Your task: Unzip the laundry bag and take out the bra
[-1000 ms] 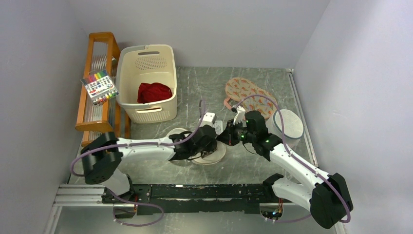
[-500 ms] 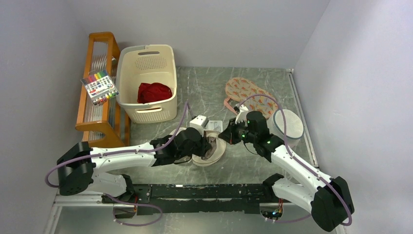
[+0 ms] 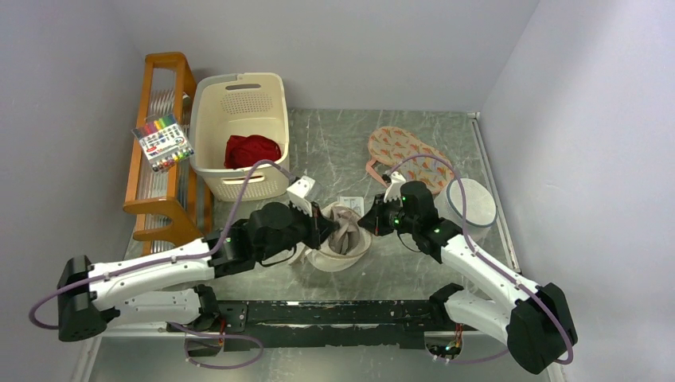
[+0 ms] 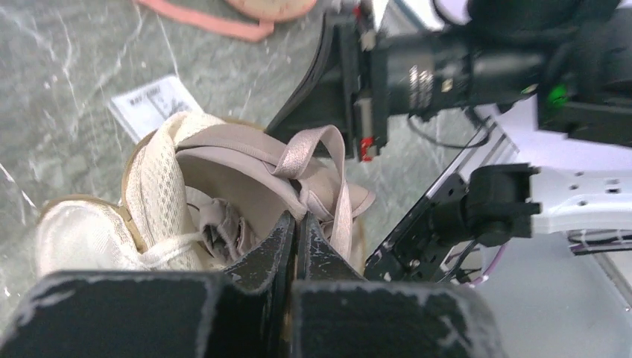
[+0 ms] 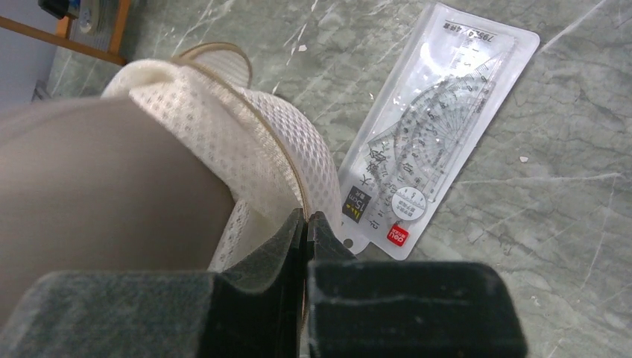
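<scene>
The laundry bag [image 3: 342, 259] lay on the grey marbled table [image 3: 334, 147] near its front edge, between the two arms, with its mouth gaping upward. The bra [image 3: 344, 221], taupe in colour, stood partly out of that opening, while its lower part sat inside the cream mesh. The left gripper [image 4: 296, 218] reached in from the left side with its fingers pressed together, and a strap and fabric edge of the bra were pinched at their tips. The right gripper [image 5: 306, 221] came in from the opposite side, its fingers likewise closed tight and clamped on the mesh rim of the laundry bag, with the wire-edged hem running down into the pinch. The two grippers sat near each other across the bag's opening without touching. A clear packaged ruler set [image 5: 428, 134] lay flat on the table just behind the bag. Further back on the left stood a cream laundry basket [image 3: 243, 185] holding a red garment [image 3: 251, 151]. Beside the basket was a wooden rack [image 3: 137, 171] with a marker set [image 3: 162, 142] resting on top of it. A flat patterned item [image 3: 402, 151] lay at the rear right, and a white mesh bag [image 3: 471, 203] sat just right of the right arm.
</scene>
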You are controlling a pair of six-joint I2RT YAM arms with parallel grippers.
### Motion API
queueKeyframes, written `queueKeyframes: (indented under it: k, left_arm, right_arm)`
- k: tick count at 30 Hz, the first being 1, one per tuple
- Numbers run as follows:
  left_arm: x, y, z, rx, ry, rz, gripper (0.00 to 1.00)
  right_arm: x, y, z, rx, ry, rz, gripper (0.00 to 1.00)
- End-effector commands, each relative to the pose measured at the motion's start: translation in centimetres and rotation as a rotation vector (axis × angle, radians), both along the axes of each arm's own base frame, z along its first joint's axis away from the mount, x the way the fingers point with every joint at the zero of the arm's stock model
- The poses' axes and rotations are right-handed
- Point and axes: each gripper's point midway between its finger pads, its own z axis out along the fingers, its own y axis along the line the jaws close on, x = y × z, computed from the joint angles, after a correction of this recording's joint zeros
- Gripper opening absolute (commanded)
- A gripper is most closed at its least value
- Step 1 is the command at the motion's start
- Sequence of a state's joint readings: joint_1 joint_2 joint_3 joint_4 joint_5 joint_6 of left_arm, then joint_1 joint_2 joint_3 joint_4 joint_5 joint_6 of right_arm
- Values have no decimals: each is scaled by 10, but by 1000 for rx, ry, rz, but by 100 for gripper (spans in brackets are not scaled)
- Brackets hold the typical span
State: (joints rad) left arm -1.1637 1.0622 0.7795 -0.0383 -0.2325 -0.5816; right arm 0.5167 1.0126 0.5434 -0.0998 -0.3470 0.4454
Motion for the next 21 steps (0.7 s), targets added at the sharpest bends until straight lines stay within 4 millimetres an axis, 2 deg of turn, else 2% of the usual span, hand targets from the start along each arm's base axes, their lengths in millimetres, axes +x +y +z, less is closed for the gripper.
queueKeyframes:
  k: [1, 5, 8, 10, 17, 21]
  left_arm:
    - [12, 14, 57, -86, -124, 63, 7]
    - [21, 33, 59, -48, -133, 151, 7]
    - [19, 42, 69, -68, -136, 165, 7]
    - [13, 45, 85, -124, -147, 147, 7]
    - [-6, 54, 159, -337, -232, 66, 7]
    - [-4, 62, 190, -374, -295, 85, 7]
  right_arm:
    - [0, 0, -3, 5, 6, -7, 0]
    - [0, 0, -3, 3, 9, -10, 0]
    - [0, 0, -2, 4, 6, -6, 0]
    - [-1, 1, -4, 3, 9, -3, 0]
    - [-1, 7, -4, 25, 22, 19, 0]
    - [-1, 7, -5, 28, 21, 19, 0]
